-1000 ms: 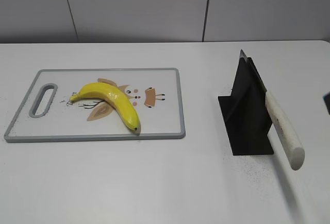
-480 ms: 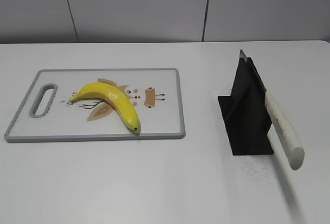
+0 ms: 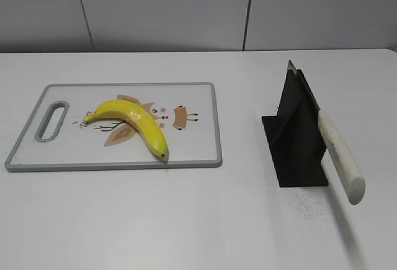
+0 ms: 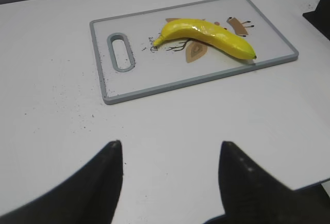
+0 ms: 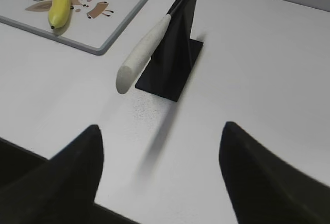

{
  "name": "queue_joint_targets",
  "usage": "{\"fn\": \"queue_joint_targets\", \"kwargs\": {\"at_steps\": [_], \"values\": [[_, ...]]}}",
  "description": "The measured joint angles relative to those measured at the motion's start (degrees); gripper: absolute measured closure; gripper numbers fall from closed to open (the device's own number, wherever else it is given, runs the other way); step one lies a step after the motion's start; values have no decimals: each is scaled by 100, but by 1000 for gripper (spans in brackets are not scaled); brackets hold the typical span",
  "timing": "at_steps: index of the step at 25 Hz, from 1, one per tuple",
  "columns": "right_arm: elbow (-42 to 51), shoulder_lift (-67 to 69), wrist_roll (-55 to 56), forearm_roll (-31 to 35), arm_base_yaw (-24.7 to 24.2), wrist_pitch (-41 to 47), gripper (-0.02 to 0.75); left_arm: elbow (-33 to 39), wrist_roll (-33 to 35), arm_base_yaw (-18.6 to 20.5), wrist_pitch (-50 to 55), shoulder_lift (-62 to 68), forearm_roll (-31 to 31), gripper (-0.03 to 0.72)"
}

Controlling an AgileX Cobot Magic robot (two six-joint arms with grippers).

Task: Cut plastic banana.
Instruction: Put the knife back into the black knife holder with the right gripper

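Observation:
A yellow plastic banana (image 3: 133, 123) lies on a white cutting board (image 3: 198, 152) with a grey rim, at the left of the table. It also shows in the left wrist view (image 4: 206, 35) and the right wrist view (image 5: 55, 0). A knife with a white handle (image 3: 340, 156) sits in a black stand (image 3: 294, 143) at the right, handle pointing toward the front; the handle shows in the right wrist view (image 5: 142, 55). My left gripper (image 4: 169, 144) is open and empty above bare table, near of the board. My right gripper (image 5: 162, 127) is open and empty, near of the knife handle.
The cutting board (image 4: 111, 98) has a handle slot (image 4: 120, 52) at its left end. The black stand (image 5: 175, 54) rests on the white table. A grey wall runs behind the table.
A dark shape at the right edge of the exterior view one second ago has gone out of sight. The banana, board and knife have not moved.

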Motion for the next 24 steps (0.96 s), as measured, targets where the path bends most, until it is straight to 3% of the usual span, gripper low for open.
{"fn": "queue_joint_targets", "kwargs": {"at_steps": [4,9,12,24], "values": [[0,0,0,0,-475,0,206,0,0,0,0,0,0,111],[0,-5,0,0,-1603,0,206,0,0,0,0,0,0,112],[0,-6,0,0,-1998,0,206,0,0,0,0,0,0,112],[0,-6,0,0,-2063,5,206,0,-2,0,0,0,-17,115]]}}
